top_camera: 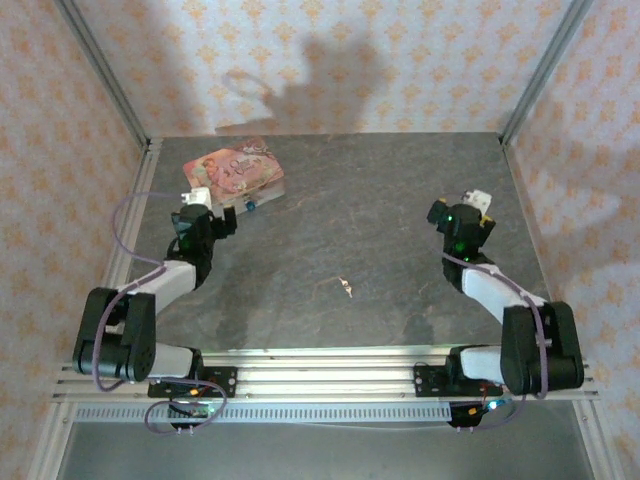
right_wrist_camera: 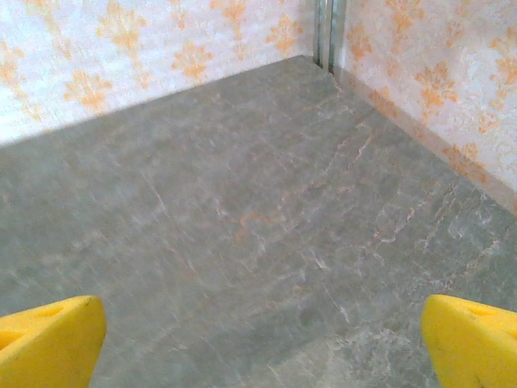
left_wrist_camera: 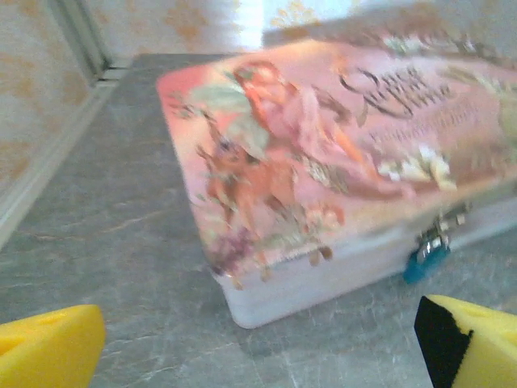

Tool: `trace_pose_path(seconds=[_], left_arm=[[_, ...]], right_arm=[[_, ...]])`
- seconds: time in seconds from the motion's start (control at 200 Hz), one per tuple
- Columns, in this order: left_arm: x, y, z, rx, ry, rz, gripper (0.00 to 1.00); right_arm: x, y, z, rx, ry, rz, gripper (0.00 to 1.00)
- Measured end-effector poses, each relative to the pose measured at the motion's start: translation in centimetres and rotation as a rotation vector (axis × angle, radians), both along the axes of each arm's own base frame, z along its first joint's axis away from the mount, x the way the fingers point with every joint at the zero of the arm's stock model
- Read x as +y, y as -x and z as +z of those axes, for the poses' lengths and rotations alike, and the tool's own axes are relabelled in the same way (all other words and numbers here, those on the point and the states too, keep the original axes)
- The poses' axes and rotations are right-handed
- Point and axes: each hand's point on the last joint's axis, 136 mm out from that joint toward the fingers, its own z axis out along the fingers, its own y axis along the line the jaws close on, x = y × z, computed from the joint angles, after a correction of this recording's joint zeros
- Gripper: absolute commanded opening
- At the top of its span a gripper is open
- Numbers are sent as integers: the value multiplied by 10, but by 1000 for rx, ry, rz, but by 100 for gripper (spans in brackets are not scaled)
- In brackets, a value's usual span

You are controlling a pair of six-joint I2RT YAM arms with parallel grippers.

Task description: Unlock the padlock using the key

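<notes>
My left gripper (left_wrist_camera: pixel 258 343) and right gripper (right_wrist_camera: pixel 258 343) gape wide — the padlock (left_wrist_camera: pixel 426 257) hangs just ahead of the left, the key (top_camera: pixel 346 288) lies apart, midway between the two.

Grey marbled counter (top_camera: pixel 380 250), pale walls (top_camera: pixel 330 60) with orange floral print, metal posts (top_camera: pixel 100 70) at far corners.

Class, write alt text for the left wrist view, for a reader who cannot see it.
A pink illustrated tin lies on the grey table, a small teal-blue padlock hanging at the clasp on its front wall. The left gripper is open, its yellow fingertips in the bottom corners, holding nothing.
</notes>
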Motion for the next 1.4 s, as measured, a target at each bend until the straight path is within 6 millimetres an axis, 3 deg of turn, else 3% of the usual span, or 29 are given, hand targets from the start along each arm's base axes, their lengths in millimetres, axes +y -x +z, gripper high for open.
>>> trace_pose_path(seconds=[0.09, 0.18, 0.285, 0.415, 0.525, 0.631, 0.716, 0.826, 0.876, 1.151, 1.401], left_arm=[[10, -8, 31, 12, 27, 70, 100], [23, -22, 64, 31, 72, 136, 100], [44, -44, 94, 52, 148, 207, 100], [68, -82, 106, 106, 256, 252, 99], [81, -120, 92, 188, 311, 260, 89], [86, -165, 63, 259, 384, 237, 80], [84, -192, 30, 328, 444, 204, 77], [80, -210, -14, 411, 501, 182, 76], [79, -214, -29, 436, 504, 177, 74], [52, -217, -34, 472, 537, 74, 69], [-21, -192, -37, 549, 524, -49, 67]], right_arm=[[4, -2, 21, -2, -74, -17, 100], [19, -4, 26, 43, -129, -14, 100], [53, -15, 21, 140, -164, 34, 100], [105, -37, 14, 247, -181, 120, 100], [146, -49, 8, 308, -196, 193, 99], [178, -55, 0, 360, -224, 260, 99], [191, -55, -8, 397, -243, 289, 99], [194, -50, -23, 451, -254, 298, 99], [195, -48, -30, 475, -253, 298, 99], [199, -42, -47, 539, -266, 313, 99], [214, -39, -46, 553, -332, 359, 97]])
